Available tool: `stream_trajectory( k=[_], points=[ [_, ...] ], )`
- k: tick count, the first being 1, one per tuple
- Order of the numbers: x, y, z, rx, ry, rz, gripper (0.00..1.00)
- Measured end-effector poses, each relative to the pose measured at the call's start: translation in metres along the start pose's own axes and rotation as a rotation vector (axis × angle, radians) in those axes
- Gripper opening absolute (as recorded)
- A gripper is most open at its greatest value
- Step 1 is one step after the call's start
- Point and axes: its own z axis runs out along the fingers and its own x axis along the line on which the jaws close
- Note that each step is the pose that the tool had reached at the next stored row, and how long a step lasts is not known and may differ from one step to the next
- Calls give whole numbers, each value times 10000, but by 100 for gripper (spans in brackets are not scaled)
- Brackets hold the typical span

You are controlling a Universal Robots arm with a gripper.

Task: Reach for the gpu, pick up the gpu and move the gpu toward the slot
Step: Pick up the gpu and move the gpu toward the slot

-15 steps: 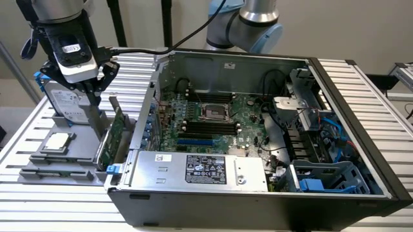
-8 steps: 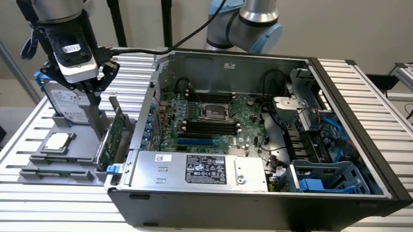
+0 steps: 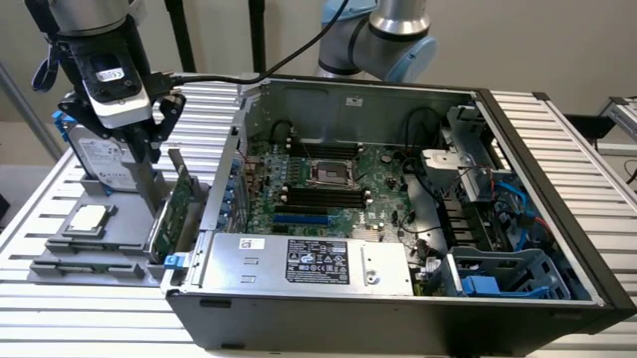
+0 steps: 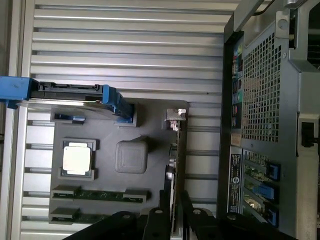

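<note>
The arm hangs vertically, wrist down, at the exterior view's left, its gripper (image 3: 149, 149) (image 4: 175, 220) drawn narrow above the gpu (image 3: 181, 201) (image 4: 176, 150); it is not yet around it. The gpu stands on edge in the grey holder (image 3: 60, 262) (image 4: 150, 115), beside the open computer case (image 3: 398, 317).
</note>
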Motion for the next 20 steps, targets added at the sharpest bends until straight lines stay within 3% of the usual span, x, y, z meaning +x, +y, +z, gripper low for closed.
stream_trajectory(
  k=[2,5,7,8,20],
  points=[
    [0,0,0,0,0,0,30],
    [0,0,0,0,0,0,48],
    [0,0,7,2,-1,0,48],
    [1,-1,24,2,-1,-1,54],
    [60,-33,240,3,-15,4,54]
  ],
)
